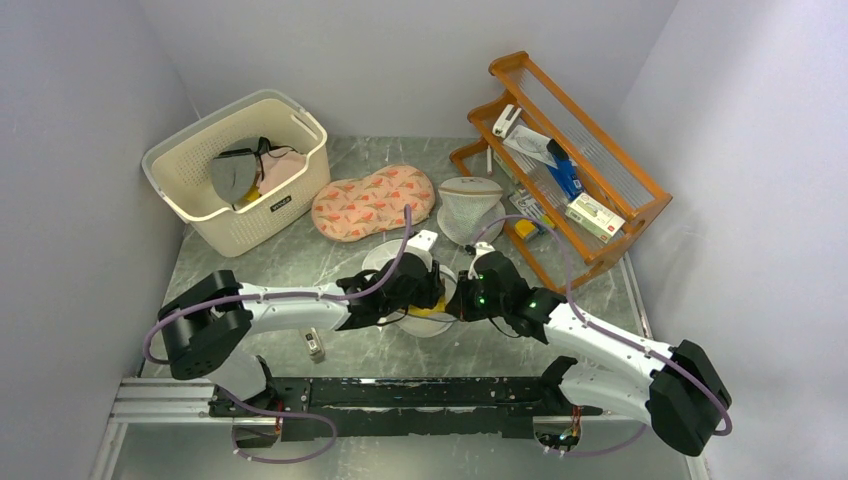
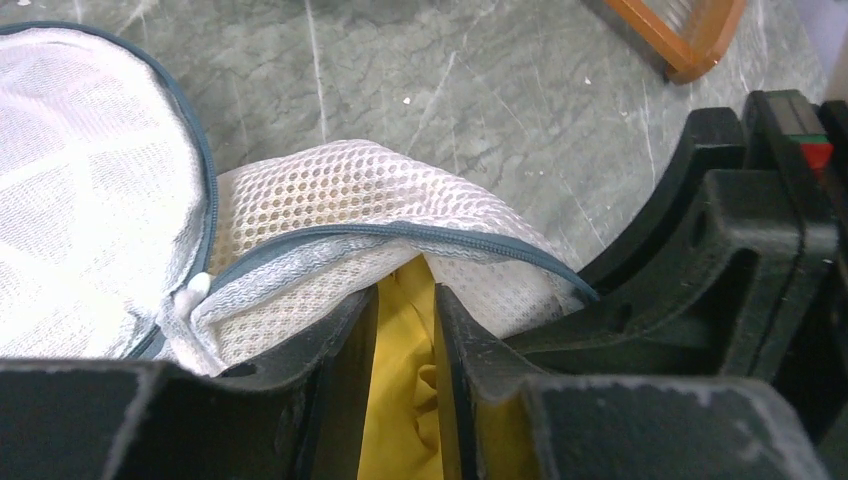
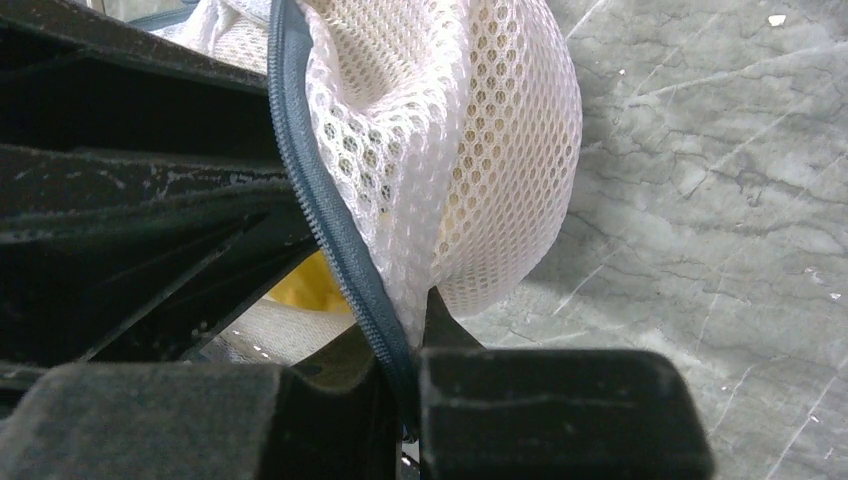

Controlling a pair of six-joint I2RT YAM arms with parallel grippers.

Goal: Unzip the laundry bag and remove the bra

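Left wrist view showed the left gripper (image 2: 403, 310) part open around the yellow bra (image 2: 398, 425), whose fabric rose between its fingers from the unzipped mouth of the laundry bag (image 2: 340, 190). The right gripper (image 3: 395, 340) pinched the bag's grey zipper edge (image 3: 318, 215). From above, both arms stretched forward and bent inward over the table (image 1: 300, 262). The left gripper stood at 9 o'clock of the bag and the right at 3 o'clock.

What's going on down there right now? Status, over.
Left gripper part open around yellow bra through the open zip. Right gripper shut on zip edge of laundry bag. Bra not yet out; nothing blocking.
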